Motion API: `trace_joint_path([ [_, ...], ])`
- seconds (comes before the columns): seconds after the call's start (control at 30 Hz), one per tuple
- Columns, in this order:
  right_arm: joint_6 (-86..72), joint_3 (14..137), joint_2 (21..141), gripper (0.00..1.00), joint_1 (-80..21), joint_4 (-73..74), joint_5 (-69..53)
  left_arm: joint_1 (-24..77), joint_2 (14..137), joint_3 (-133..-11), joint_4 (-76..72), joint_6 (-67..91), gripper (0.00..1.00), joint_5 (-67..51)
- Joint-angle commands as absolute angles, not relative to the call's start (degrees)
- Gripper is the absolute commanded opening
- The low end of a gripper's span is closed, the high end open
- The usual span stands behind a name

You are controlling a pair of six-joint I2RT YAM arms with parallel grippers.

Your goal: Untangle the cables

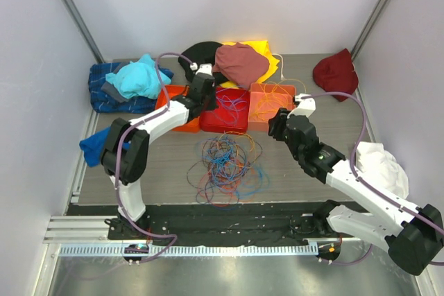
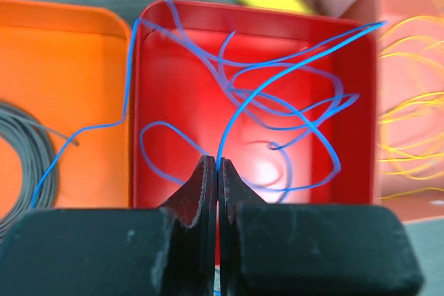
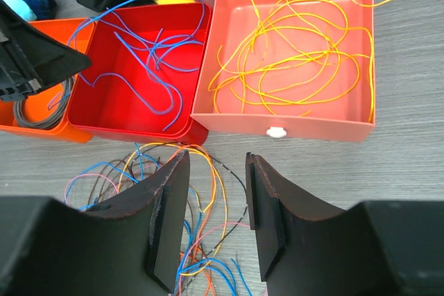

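A loose tangle of cables (image 1: 225, 164) in blue, orange, yellow and pink lies on the table in front of three trays. My left gripper (image 2: 218, 164) hangs over the red tray (image 2: 180, 88), shut on a blue cable (image 2: 277, 74) that loops through that tray and over its rim. More blue cable lies in the red tray (image 3: 111, 102). Yellow cables (image 3: 291, 53) fill the salmon tray (image 3: 291, 119). A grey coil (image 2: 28, 150) sits in the orange tray (image 2: 69, 67). My right gripper (image 3: 216, 157) is open above the tangle's far edge (image 3: 201, 240), with nothing between its fingers.
Cloth heaps ring the trays: cyan (image 1: 139, 77) and blue plaid (image 1: 104, 88) at the left, maroon (image 1: 239, 64), black (image 1: 198, 53) and yellow (image 1: 267, 50) behind, dark red (image 1: 336, 71) at the back right, white (image 1: 381, 168) by the right arm. Walls close in both sides.
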State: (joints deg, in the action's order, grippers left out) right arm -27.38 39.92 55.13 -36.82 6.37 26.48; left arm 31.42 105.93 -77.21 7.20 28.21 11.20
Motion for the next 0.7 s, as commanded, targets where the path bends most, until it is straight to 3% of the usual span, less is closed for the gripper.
trace_joint_path([
  [0.0, -27.6, 39.9, 54.8, 0.46, -37.1, 5.3, 27.7, 31.5, 108.6, -82.0, 11.6, 25.5, 0.00, 15.0],
  [0.07, -27.7, 40.0, 55.0, 0.46, -37.1, 5.2, 27.6, 31.6, 110.6, -83.1, 14.1, 25.5, 0.00, 15.6],
  [0.1, -27.6, 40.0, 55.0, 0.46, -37.1, 5.4, 27.7, 31.5, 110.9, -83.7, 14.7, 25.5, 0.07, 15.9],
  [0.17, -27.5, 39.9, 54.9, 0.46, -37.2, 5.4, 27.8, 31.5, 109.6, -82.7, 14.4, 25.6, 0.31, 15.9],
  [0.2, -27.4, 40.0, 55.0, 0.46, -37.1, 5.3, 27.9, 31.7, 108.6, -81.8, 13.5, 25.4, 0.54, 16.5],
  [0.27, -27.5, 39.9, 55.2, 0.46, -37.1, 5.2, 27.9, 31.8, 104.4, -79.0, 11.7, 24.9, 0.69, 17.2],
  [0.3, -27.5, 39.9, 55.3, 0.46, -37.1, 5.1, 27.8, 31.8, 103.2, -78.5, 10.8, 24.7, 0.99, 17.7],
  [0.67, -28.4, 39.1, 55.1, 0.46, -37.1, 4.2, 26.8, 31.8, 86.1, -75.2, 8.9, 23.5, 1.00, 20.4],
])
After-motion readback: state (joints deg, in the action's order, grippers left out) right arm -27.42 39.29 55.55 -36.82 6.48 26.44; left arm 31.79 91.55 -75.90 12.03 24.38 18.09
